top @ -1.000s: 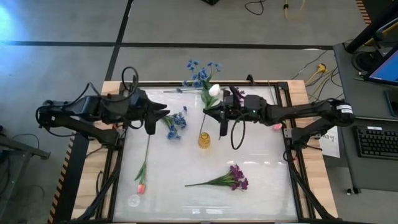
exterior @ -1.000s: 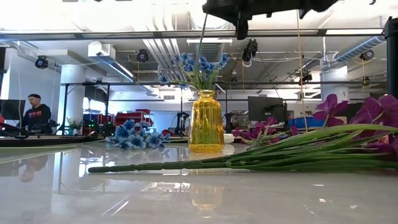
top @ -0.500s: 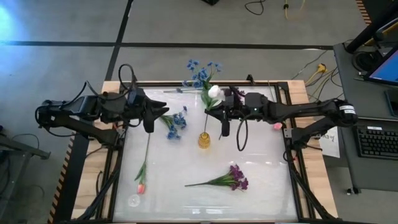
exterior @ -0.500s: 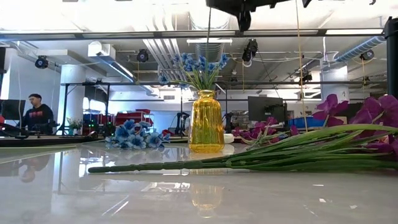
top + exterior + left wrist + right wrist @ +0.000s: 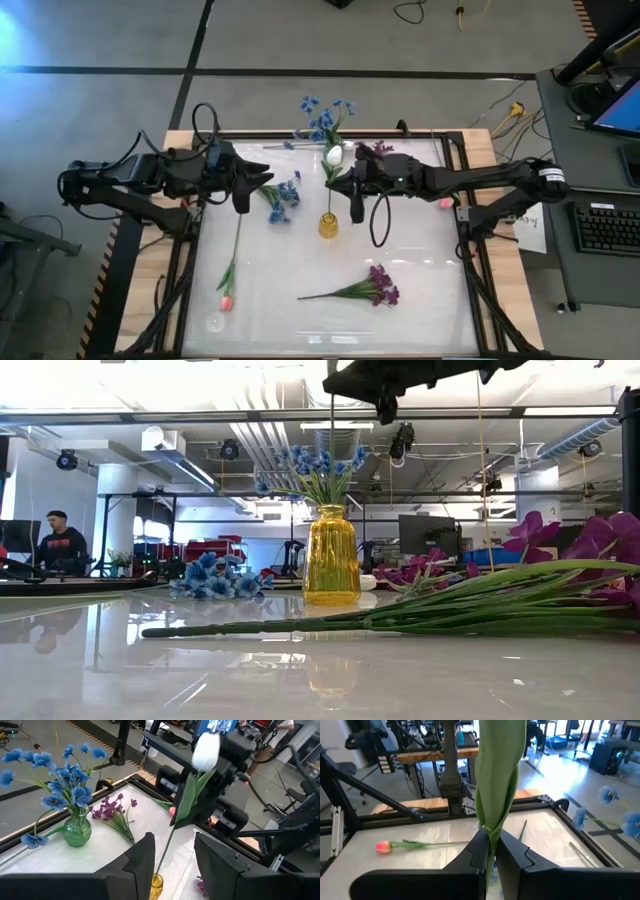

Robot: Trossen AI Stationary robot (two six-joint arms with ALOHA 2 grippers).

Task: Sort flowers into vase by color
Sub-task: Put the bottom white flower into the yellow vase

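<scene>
My right gripper [image 5: 352, 190] [image 5: 490, 847] is shut on a white tulip [image 5: 333, 155] [image 5: 206, 750] held over the yellow vase [image 5: 328, 225] [image 5: 332, 555]. The tulip's thin stem [image 5: 331, 455] runs down to the vase's mouth. My left gripper [image 5: 262, 182] [image 5: 172, 840] hovers open left of the vase, touching nothing. On the table lie a blue bunch [image 5: 283, 195], a pink tulip [image 5: 228, 290] [image 5: 382, 846] and a purple bunch [image 5: 375, 285]. A green vase [image 5: 77, 827] with blue flowers [image 5: 320, 120] stands at the far edge, and a purple sprig [image 5: 112, 812] lies beside it. My right gripper pinches the white tulip between its two fingers at the stem where the green leaf wraps it [image 5: 491, 827], below the bud. The fingers come level from the table's right, across the stem. The tulip stands nearly upright, bud up, its lower stem end [image 5: 159, 872] at the yellow vase's mouth.
A small clear object [image 5: 215, 322] sits near the table's near-left corner, and a pink thing [image 5: 445, 202] lies by the right rail. The black frame [image 5: 465, 250] borders the white table. A person [image 5: 60, 545] sits far behind, in the room.
My right gripper has turned a little, carrying the white tulip. The bud now sits farther left, above the yellow vase, and the stem hangs closer to upright over its mouth.
</scene>
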